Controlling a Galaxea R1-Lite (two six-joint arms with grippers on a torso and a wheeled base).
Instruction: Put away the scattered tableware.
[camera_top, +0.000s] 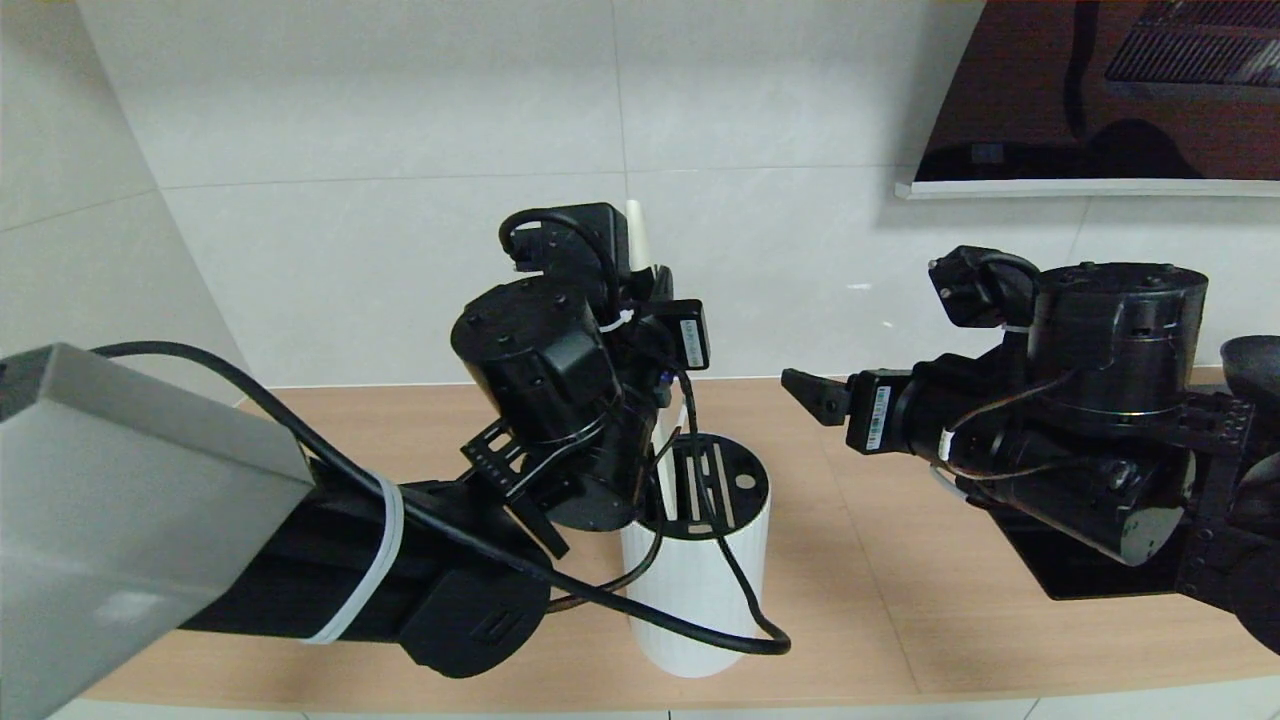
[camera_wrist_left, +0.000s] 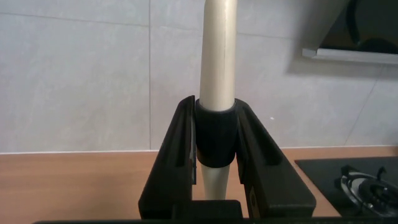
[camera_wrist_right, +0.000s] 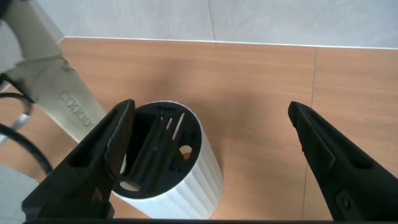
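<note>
The left pincer (camera_wrist_left: 217, 146) is clamped on a knife (camera_wrist_left: 217, 56), its jaws pressed against the black collar where the cream handle meets the blade. The knife's long axis runs close to vertical, leaning slightly. The handle end (camera_top: 636, 232) points up above the white holder (camera_top: 700, 590) and the pale grey blade (camera_wrist_right: 46, 81) slants down toward the holder's black slotted top. The blade's tip passes behind the other arm's finger, so it seems to reach the top's near rim, but I cannot tell whether it has entered a slot.

The holder (camera_wrist_right: 193, 193) is a ribbed white cylinder standing upright on the wooden desk (camera_top: 900, 600).

The right pincer (camera_wrist_right: 210, 109) hangs to the right of the holder and above the level of its top. Its jaws are wide apart with nothing between them, and they aim toward the holder.

A black hob (camera_wrist_left: 354, 180) lies on the desk farther right of the holder.
</note>
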